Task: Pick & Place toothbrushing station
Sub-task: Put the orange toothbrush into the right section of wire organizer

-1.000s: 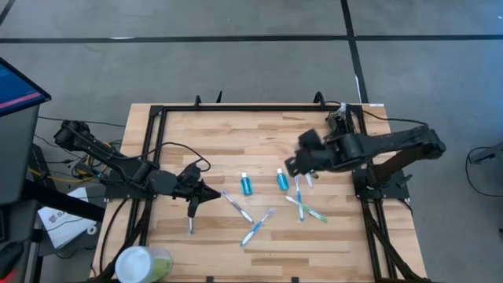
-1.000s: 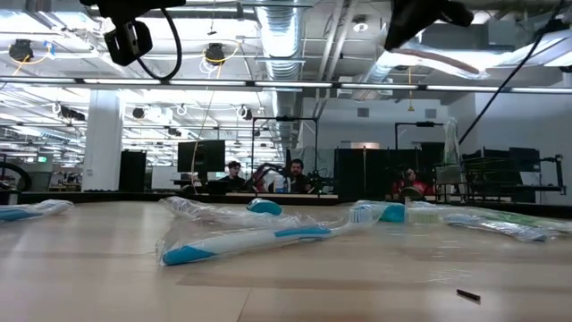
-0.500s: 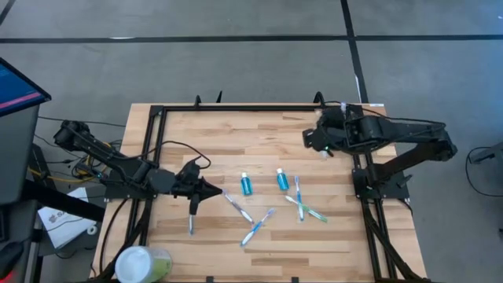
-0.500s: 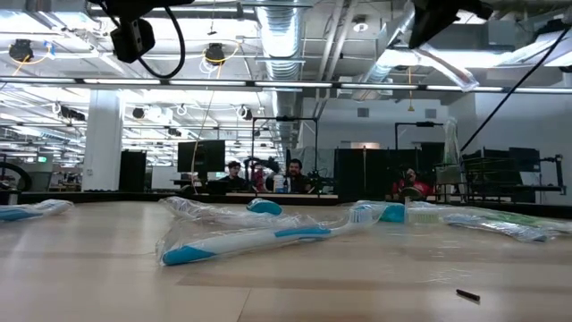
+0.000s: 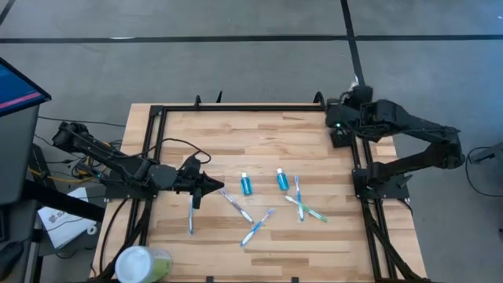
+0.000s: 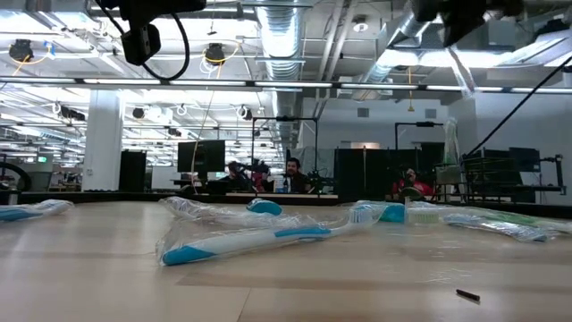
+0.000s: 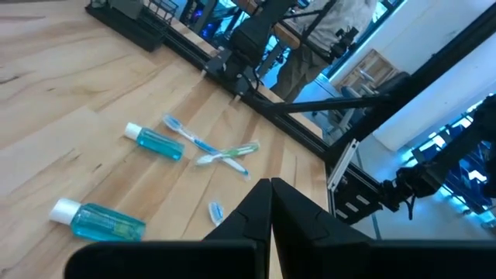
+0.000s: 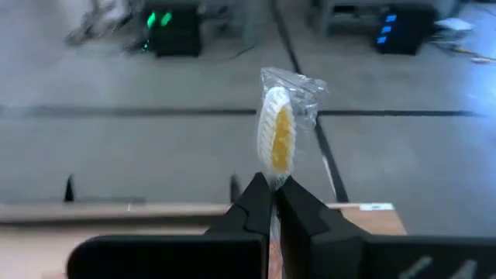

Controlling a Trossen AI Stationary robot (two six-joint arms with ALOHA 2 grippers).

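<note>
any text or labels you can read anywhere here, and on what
None can be read.
The two blue bottles: any label is too small to read.
The wrapped toothbrush in the shut right gripper: no print visible.
The screen beside the table: too blurred to read.

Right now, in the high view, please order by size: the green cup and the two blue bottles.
1. Green cup.
2. Bottle nearer the left arm and bottle nearer the right arm: they look alike, so no ranking between them.

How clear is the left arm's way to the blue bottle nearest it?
Likely yes: the left gripper is just short of the blue bottle, with bare wood between them. Its fingers are shut, so it must open first.
</note>
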